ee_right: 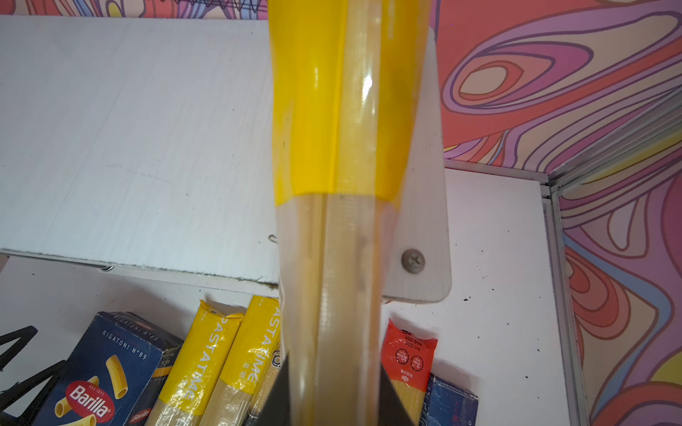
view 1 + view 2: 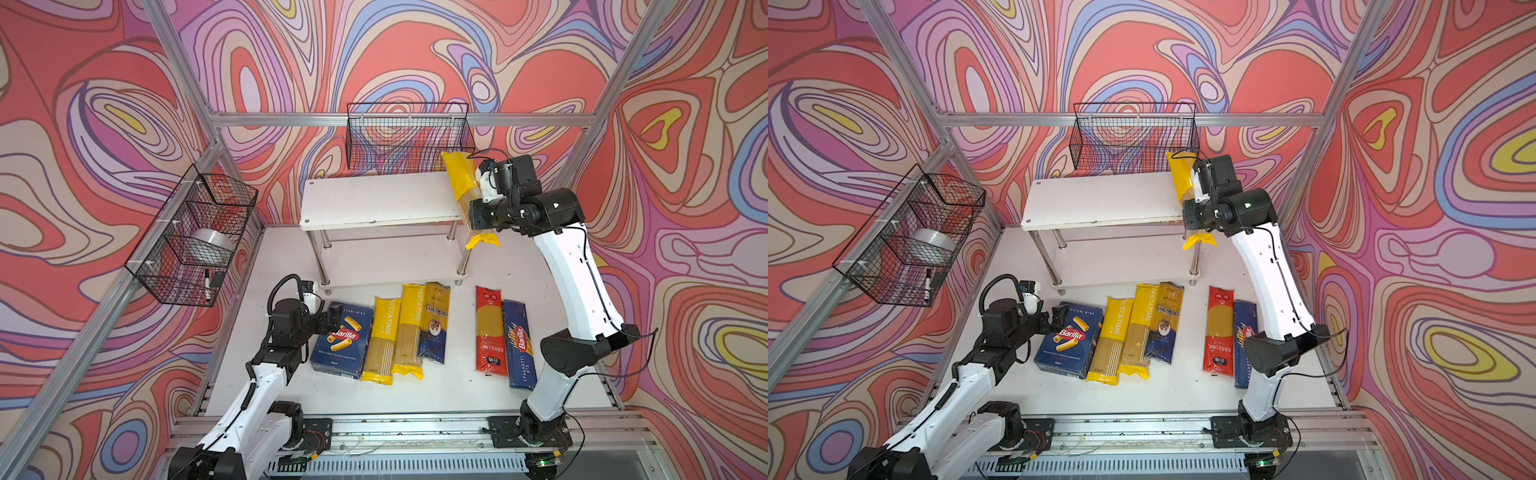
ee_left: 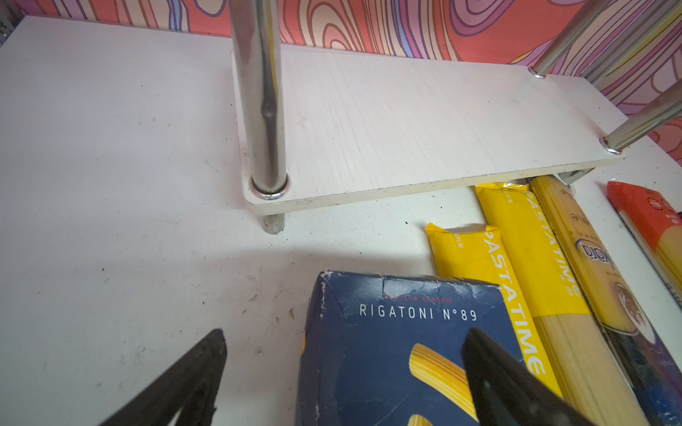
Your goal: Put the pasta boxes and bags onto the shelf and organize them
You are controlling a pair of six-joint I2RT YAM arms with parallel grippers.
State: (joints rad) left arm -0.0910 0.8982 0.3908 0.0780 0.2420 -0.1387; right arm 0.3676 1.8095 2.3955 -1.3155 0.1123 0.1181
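Yellow and clear plastic wrapped the long spaghetti pack, which the right gripper held clamped between narrowly set jaws, gripping the clear lower part. In both top views this pack slanted over the right end of the top board of the white two-tier shelf, its yellow end toward the back wall and its other end hanging past the board's front edge; whether it touched the board could not be told. The left gripper sat low at the near left with jaws spread wide and gripping nothing, one finger above the dark blue rigatoni box, the other over bare table beside the box's edge. On the white table in front of the shelf lay, left to right, the rigatoni box, a yellow pack, a second yellow pack, a gold-and-navy ankara pack, then, apart from these, a red pack just beside a narrow blue spaghetti box. A black wire basket hung on the back wall and another basket on the left wall, both walls covered in swirling red, pink and purple
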